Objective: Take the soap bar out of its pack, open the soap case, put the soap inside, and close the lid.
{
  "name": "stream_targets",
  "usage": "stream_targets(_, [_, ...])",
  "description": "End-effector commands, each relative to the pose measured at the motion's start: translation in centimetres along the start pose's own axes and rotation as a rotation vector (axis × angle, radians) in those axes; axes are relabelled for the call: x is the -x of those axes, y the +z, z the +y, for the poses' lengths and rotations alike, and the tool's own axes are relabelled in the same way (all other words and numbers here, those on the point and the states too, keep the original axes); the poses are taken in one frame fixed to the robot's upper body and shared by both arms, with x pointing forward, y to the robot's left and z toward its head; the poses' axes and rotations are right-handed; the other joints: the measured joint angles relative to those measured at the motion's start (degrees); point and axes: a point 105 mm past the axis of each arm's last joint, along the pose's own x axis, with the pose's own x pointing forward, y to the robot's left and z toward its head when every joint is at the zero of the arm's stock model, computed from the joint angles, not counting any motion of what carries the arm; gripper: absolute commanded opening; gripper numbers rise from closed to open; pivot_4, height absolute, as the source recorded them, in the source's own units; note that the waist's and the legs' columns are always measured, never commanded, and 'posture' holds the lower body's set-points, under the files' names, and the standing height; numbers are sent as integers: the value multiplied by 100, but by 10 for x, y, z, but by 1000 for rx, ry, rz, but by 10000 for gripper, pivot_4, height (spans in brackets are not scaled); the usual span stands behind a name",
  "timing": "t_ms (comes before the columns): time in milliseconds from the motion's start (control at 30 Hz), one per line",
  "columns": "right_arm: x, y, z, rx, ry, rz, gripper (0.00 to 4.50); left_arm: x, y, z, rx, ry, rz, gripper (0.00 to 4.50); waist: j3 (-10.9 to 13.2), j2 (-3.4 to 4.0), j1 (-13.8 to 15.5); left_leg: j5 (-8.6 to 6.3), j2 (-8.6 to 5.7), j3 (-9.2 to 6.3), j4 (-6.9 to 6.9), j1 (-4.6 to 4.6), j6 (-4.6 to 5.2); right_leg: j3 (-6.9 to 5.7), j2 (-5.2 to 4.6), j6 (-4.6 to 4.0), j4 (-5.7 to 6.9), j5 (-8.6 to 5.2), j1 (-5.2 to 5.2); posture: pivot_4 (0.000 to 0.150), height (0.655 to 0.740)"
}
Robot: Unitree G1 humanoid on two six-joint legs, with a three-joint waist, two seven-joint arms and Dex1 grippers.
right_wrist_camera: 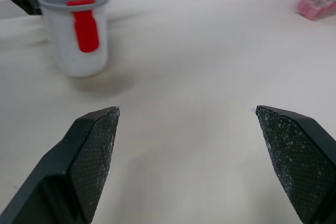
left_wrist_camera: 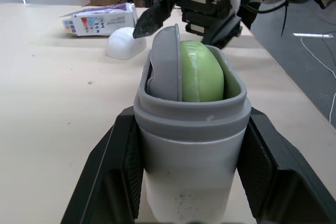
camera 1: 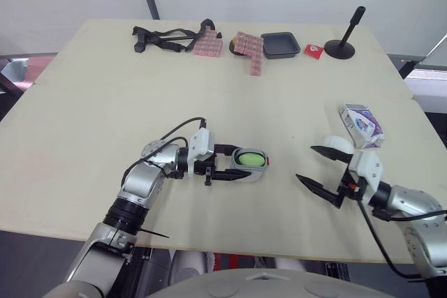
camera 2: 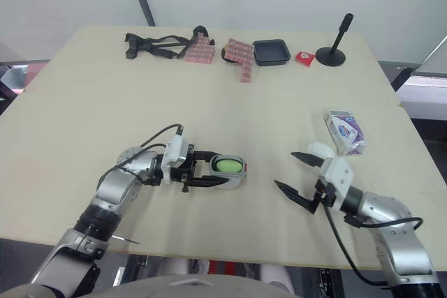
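I note the left jaws clamped on the soap case [camera 1: 253,174] at mid-desk [camera 1: 105,102], green soap [camera 1: 250,159] seated in its open mouth, then the right jaws spread wide and empty, with a white domed piece [camera 1: 338,144] and the soap pack [camera 1: 362,125] just beyond.
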Motion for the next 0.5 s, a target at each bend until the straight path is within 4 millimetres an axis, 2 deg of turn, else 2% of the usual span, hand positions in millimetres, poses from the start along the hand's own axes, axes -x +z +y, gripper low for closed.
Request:
stream_targets(33, [29, 9, -28, 35, -85, 36, 44745, -3, 9, 1, -51, -17, -23, 18871, 0, 0, 2, 0, 0, 0, 0, 0, 0, 0, 0, 0, 0, 0, 0, 1500, 7400])
stream_targets(167, [66, 0, -50, 25, -184, 129, 44745, -4, 8, 1, -58, -14, -17, 18871, 0, 0, 43, -2, -5, -3, 0, -1, 5, -5, -4, 0, -11, 0, 9, 1500, 7400])
stream_targets(300, [103, -14, -53, -23, -261, 212, 44745, -5, 7, 1, -61, -10, -16, 18871, 0, 0, 45, -4, -5, -5, -4, -2, 8, -9, -5, 0, -23, 0, 13, 1500, 7400])
stream_targets(500, [117, -17, -56, -47, -286, 243, 44745, -7, 9, 0, -62, -11, -20, 18871, -2, 3, -58, -3, -3, -5, -4, 7, 10, -8, -9, 0, -22, 0, 16, 1500, 7400])
